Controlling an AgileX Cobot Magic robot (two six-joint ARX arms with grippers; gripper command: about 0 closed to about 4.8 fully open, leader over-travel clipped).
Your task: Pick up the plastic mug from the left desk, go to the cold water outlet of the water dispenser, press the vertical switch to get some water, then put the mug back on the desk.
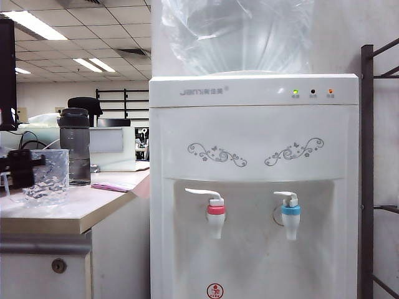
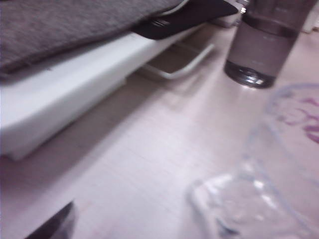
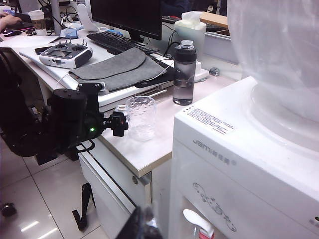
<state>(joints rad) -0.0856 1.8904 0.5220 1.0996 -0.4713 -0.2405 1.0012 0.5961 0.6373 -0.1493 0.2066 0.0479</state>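
Up front in the exterior view, your left gripper (image 1: 25, 167) sat wide open just left of the plastic mug (image 1: 47, 176), upright on the left desk (image 1: 75, 215). Left wrist: mug (image 2: 269, 184) right ahead. Right wrist: right gripper (image 3: 142, 224) far from mug (image 3: 140, 117); can't tell its jaws, so left's nearer.

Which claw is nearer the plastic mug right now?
Left. The left claw is right beside the plastic mug on the desk; the right claw hangs far off, near the water dispenser.

Clear dimpled plastic mug (image 3: 140, 117), smooth matt beige desk top (image 1: 68, 208), glossy white dispenser (image 1: 252, 187)
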